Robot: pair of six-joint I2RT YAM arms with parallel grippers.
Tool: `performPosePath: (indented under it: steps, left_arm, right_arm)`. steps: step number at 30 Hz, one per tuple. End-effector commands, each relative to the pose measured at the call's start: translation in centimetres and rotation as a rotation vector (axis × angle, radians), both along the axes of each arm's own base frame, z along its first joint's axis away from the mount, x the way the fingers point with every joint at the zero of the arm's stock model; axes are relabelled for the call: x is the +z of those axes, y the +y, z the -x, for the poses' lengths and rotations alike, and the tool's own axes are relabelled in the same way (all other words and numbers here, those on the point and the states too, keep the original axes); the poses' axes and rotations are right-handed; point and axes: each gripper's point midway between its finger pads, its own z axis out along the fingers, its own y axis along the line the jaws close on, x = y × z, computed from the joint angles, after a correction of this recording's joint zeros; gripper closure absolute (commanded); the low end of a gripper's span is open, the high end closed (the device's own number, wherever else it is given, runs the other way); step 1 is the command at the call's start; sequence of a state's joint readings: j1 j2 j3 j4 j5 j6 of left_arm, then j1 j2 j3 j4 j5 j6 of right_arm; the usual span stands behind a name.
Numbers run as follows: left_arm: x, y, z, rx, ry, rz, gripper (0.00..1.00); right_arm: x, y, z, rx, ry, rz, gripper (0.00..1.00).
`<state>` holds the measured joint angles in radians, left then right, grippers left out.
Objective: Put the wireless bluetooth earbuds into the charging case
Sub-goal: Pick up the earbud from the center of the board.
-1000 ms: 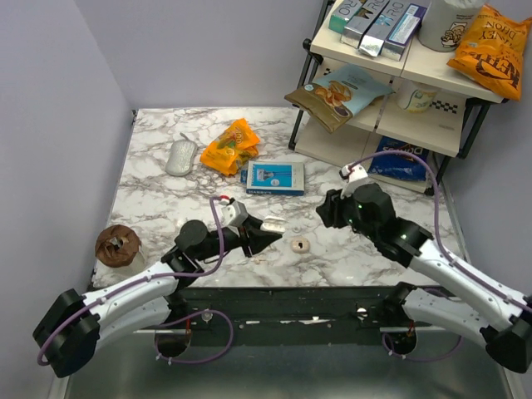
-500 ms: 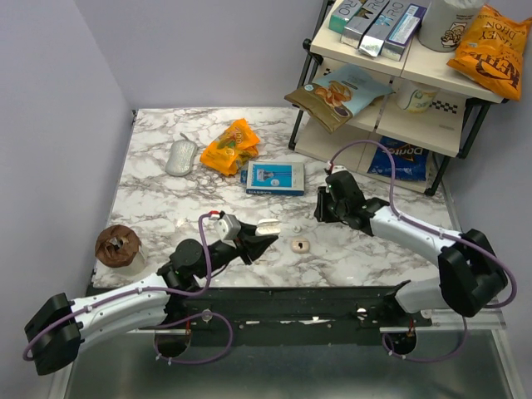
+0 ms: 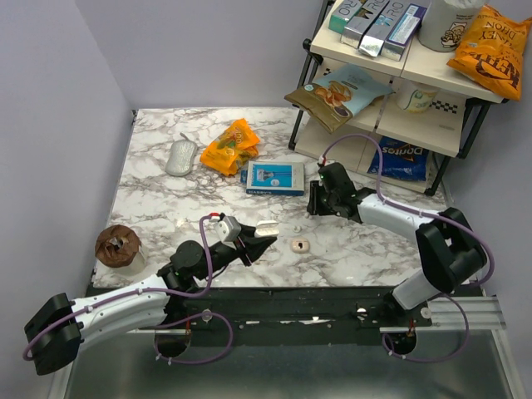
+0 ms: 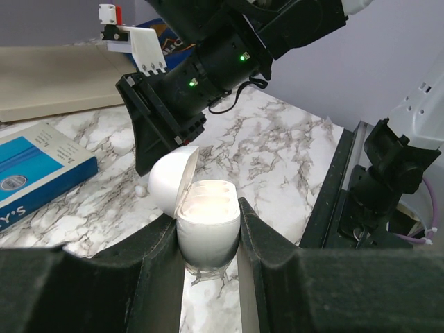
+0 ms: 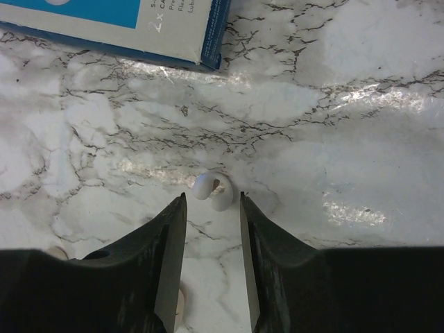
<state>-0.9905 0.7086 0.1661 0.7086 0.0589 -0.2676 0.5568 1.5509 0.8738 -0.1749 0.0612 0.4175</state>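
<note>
The left gripper (image 4: 208,234) is clamped on the charging case (image 4: 208,246), which sits approx. upright betw. its fingers, with the lid swung open to the back. The right gripper (image 5: 212,200) is low over the marble table (image 5: 347,139), jaws a little apart and holding nothing. A small whitish earbud (image 5: 213,190) lies just in front of its tips, near the corner of the blue box (image 5: 111,21). A second earbud (image 3: 299,244) lies on the marble betw. the two grippers.
</note>
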Motion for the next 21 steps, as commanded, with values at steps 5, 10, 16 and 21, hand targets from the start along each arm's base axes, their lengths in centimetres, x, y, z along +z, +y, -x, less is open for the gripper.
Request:
performPosePath:
  steps: [5,10,16,21]
  left_arm:
    - [0.2,0.2,-0.2,0.019,-0.012,0.005,1.00]
    - [0.1,0.2,-0.2,0.015,-0.009,0.004,1.00]
    - [0.0,0.2,-0.1,0.016,-0.006,0.005,1.00]
    - [0.0,0.1,-0.2,0.015,0.000,0.005,1.00]
  right_arm:
    - [-0.8,0.0,-0.5,-0.004,0.007,0.017,0.54]
    - [-1.4,-0.2,-0.4,-0.013,0.018,0.031,0.56]
    - [-2.3,-0.6,-0.2,-0.025,0.035,0.050,0.57]
    - [-2.6,-0.9,-0.2,-0.030,0.043,0.054,0.59]
